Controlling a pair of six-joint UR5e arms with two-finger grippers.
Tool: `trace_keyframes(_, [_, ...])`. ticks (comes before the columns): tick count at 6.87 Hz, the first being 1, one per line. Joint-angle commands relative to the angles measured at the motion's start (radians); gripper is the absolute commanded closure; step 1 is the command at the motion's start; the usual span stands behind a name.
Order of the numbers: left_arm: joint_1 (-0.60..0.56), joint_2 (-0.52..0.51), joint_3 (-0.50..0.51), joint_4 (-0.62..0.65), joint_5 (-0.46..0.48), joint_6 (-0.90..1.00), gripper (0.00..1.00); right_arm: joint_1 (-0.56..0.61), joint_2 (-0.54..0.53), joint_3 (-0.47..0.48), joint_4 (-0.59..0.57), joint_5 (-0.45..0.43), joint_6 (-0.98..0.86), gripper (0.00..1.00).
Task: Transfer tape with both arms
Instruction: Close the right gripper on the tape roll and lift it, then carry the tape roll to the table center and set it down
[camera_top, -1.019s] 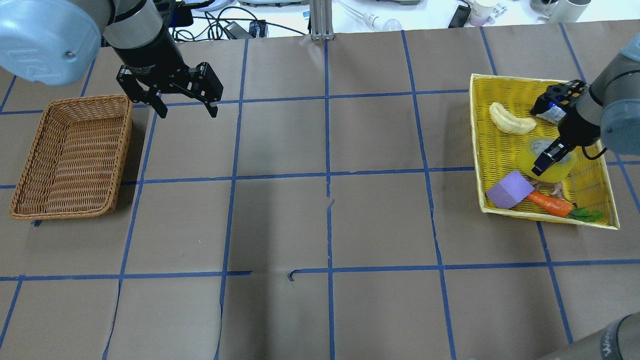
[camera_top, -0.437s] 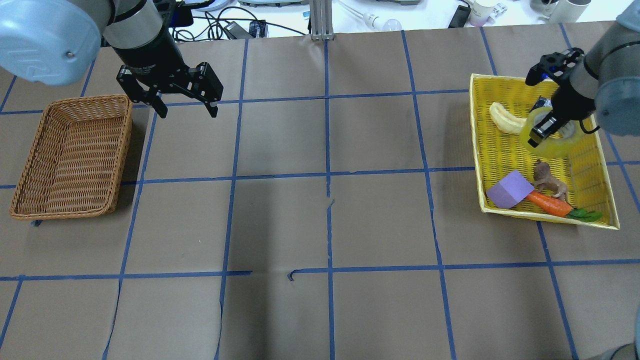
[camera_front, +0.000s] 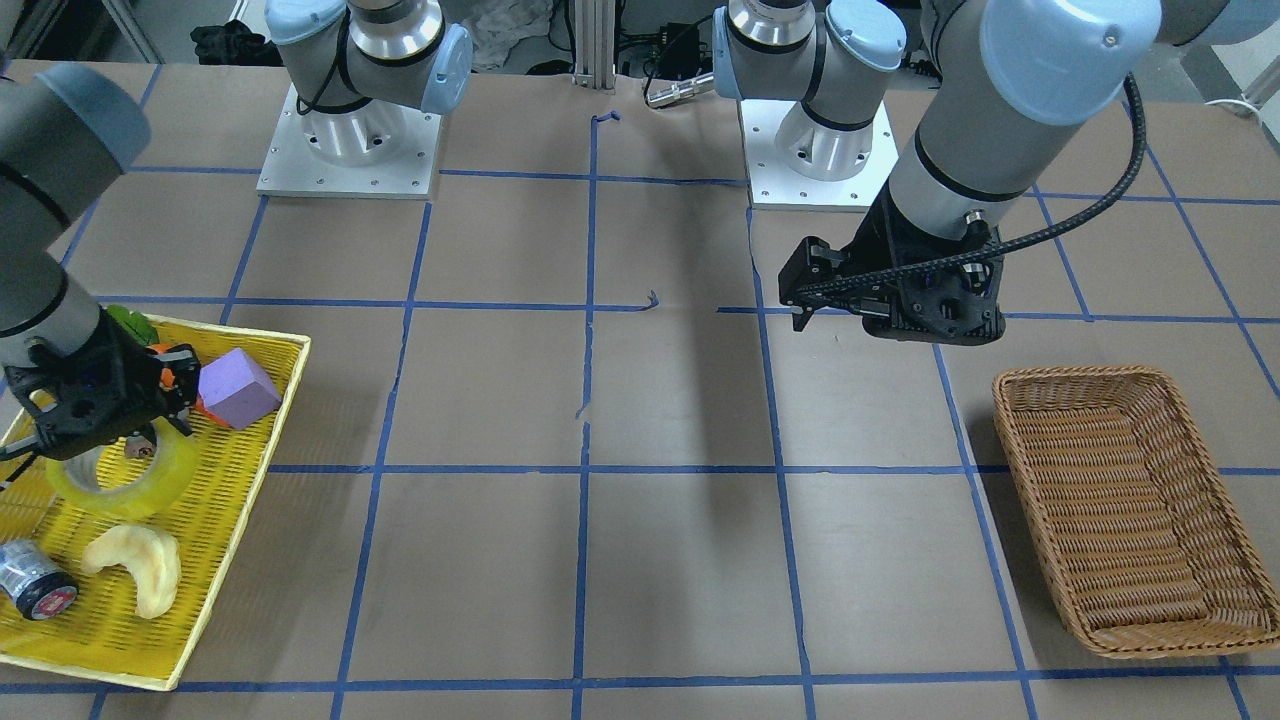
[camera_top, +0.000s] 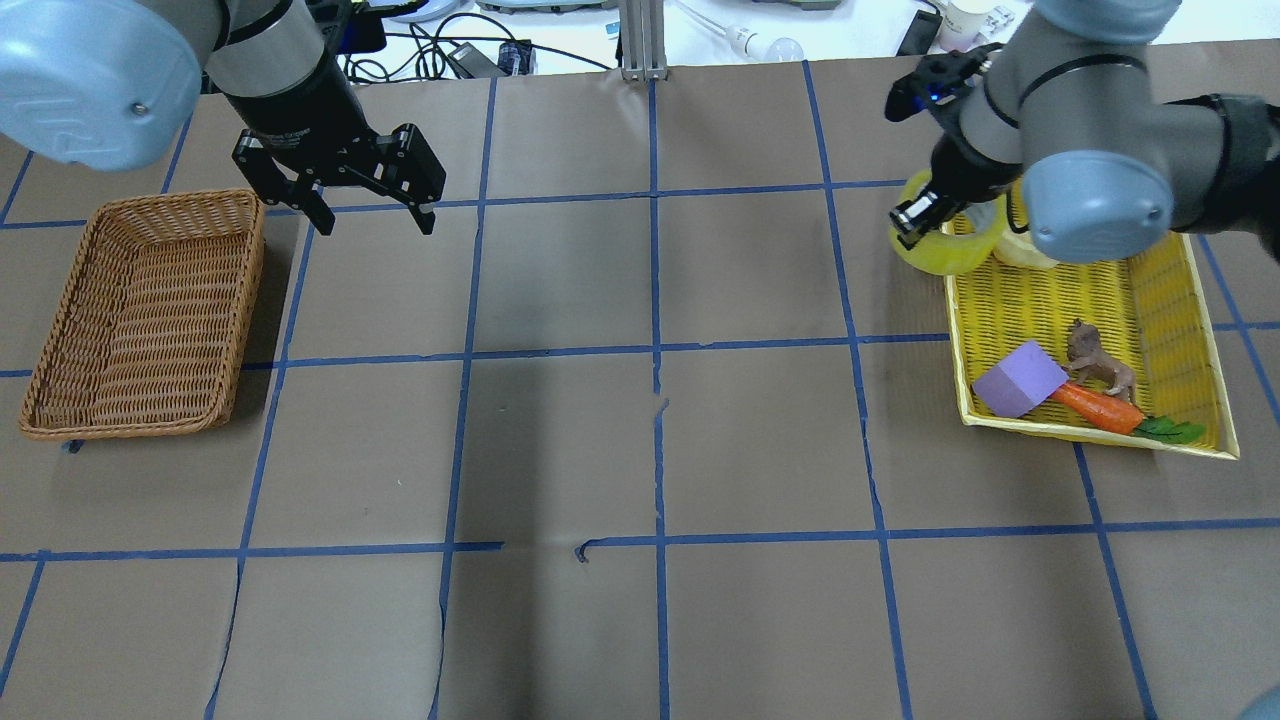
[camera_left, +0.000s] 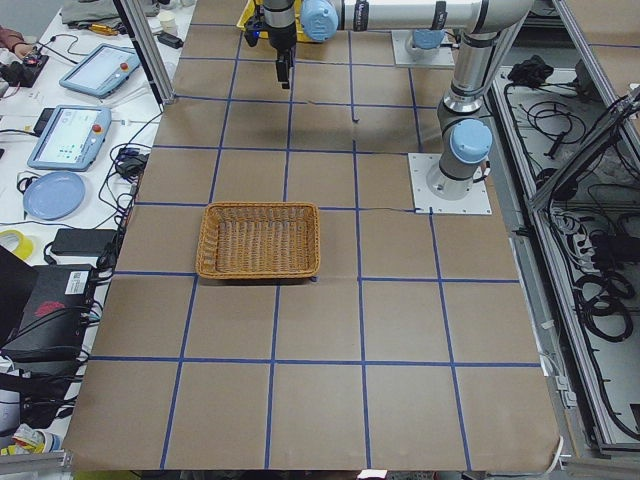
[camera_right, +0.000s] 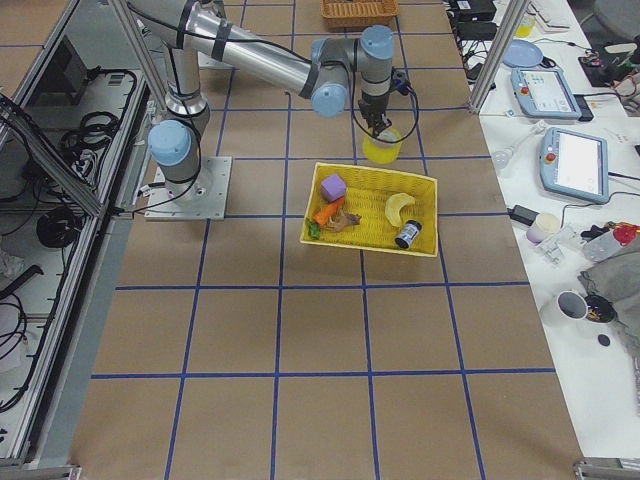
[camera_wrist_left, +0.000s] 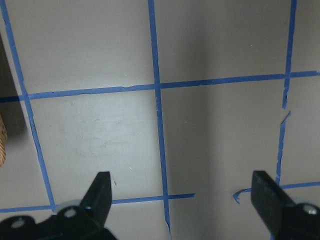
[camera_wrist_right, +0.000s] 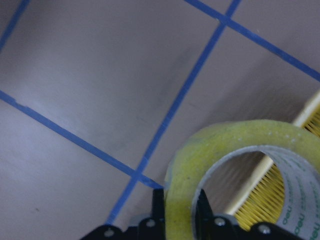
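Observation:
The yellow tape roll (camera_top: 945, 255) hangs in my right gripper (camera_top: 918, 218), lifted over the left rim of the yellow tray (camera_top: 1100, 300). In the right wrist view the fingers (camera_wrist_right: 159, 205) clamp the wall of the tape (camera_wrist_right: 225, 150), one inside the grey core and one outside, with brown table and the tray rim below. The exterior right view shows the tape (camera_right: 381, 148) held just past the tray's far edge. My left gripper (camera_top: 376, 225) is open and empty, hovering above the table beside the wicker basket (camera_top: 140, 320); its spread fingertips (camera_wrist_left: 100, 190) show in the left wrist view.
In the tray lie a purple block (camera_top: 1018, 378), a carrot (camera_top: 1098, 408), a small brown toy animal (camera_top: 1095, 362) and a pale banana (camera_front: 135, 565). A small dark cylinder (camera_front: 35, 585) lies there too. Blue tape lines grid the brown table.
My right gripper has lifted the tape out of the tray's middle and carried it up and to the left, over the tray's left rim. The left arm has not moved.

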Motion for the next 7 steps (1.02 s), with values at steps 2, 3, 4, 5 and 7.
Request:
trace_keyframes(2, [0.001,-0.002,0.000,0.003,0.002,0.003,0.00,0.330,0.147,-0.005,-0.175,-0.060,0.458,1.00])
trace_keyframes(3, [0.001,-0.002,0.002,0.003,0.002,0.003,0.00,0.394,0.184,-0.022,-0.179,-0.100,0.531,1.00])
trace_keyframes(4, [0.003,-0.002,0.002,0.003,0.002,0.003,0.00,0.439,0.222,-0.039,-0.207,-0.097,0.615,1.00])
trace_keyframes(5, [0.001,-0.002,0.002,0.003,0.002,0.003,0.00,0.470,0.274,-0.042,-0.274,-0.088,0.627,1.00])
trace_keyframes(7, [0.003,-0.004,0.002,0.003,0.002,0.001,0.00,0.495,0.295,-0.041,-0.292,-0.101,0.627,1.00])
